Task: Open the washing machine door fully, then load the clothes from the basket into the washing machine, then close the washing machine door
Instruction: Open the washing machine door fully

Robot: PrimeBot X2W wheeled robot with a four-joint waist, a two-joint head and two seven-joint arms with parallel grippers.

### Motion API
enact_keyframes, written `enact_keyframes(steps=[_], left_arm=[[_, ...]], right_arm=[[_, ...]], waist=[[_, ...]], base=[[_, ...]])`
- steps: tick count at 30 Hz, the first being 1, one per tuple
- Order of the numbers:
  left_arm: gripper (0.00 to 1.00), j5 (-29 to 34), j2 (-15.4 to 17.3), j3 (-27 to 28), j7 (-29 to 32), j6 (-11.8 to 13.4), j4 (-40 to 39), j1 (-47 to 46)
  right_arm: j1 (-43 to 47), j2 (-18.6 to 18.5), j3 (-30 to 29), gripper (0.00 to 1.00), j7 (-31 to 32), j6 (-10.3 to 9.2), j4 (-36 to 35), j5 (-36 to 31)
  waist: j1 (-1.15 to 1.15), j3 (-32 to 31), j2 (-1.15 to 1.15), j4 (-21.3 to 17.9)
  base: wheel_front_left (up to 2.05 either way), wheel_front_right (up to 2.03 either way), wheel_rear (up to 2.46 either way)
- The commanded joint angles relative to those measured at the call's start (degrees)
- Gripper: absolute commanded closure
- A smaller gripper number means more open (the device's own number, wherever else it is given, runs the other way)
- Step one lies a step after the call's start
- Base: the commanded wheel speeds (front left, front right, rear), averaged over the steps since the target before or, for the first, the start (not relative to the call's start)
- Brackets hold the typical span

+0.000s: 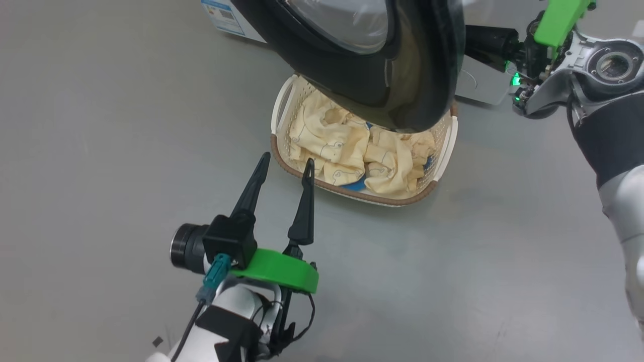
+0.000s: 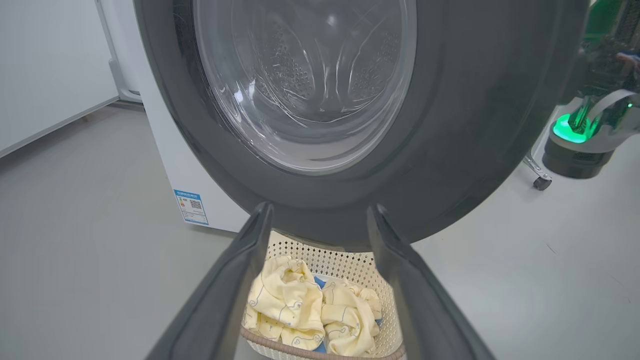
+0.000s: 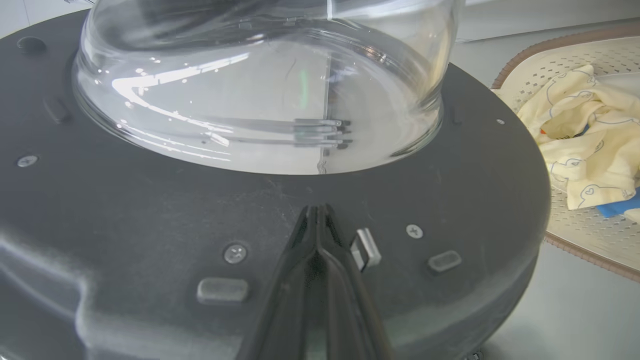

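The washing machine door (image 1: pixel 382 75), with its glossy black rim and glass centre, hangs partly swung out above the basket (image 1: pixel 287 163). Pale yellow clothes (image 1: pixel 342 151) and a blue piece (image 1: pixel 354 185) lie inside the basket. My left gripper (image 1: pixel 287 160) is open and empty, its tips in the air short of the basket and above it. In the left wrist view the left gripper (image 2: pixel 320 207) points at the door's outer face (image 2: pixel 450 125), with the clothes (image 2: pixel 300 305) below. My right gripper (image 3: pixel 317 210) is shut, empty, its tips against the door's inner face (image 3: pixel 150 210) under the glass bowl (image 3: pixel 260 90).
The white washing machine (image 2: pixel 165 150) with its blue label (image 2: pixel 192 206) stands behind the door. My right arm (image 1: pixel 578 70) reaches in from the upper right. A caster wheel (image 2: pixel 539 182) sits on the grey floor (image 1: pixel 100 151) by the machine.
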Motion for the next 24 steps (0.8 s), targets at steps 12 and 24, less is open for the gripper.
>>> enact_keyframes(steps=[12, 24], left_arm=[[0.0, 1.21, 0.84, 2.08, -0.63, -0.51, -1.08, 1.44], [0.0, 1.39, 0.84, 2.35, -0.63, -0.69, -1.01, 1.69]], right_arm=[[4.89, 4.31, 1.63, 1.0, 2.53, 0.0, -7.48, 1.96], [8.77, 6.26, 4.42, 1.0, 5.26, 0.0, -12.54, 3.4]], waist=[[0.0, -1.93, 0.0, -0.26], [0.0, -2.33, 0.0, -0.4]], base=[[0.0, 0.0, 0.0], [0.0, 0.0, 0.0]])
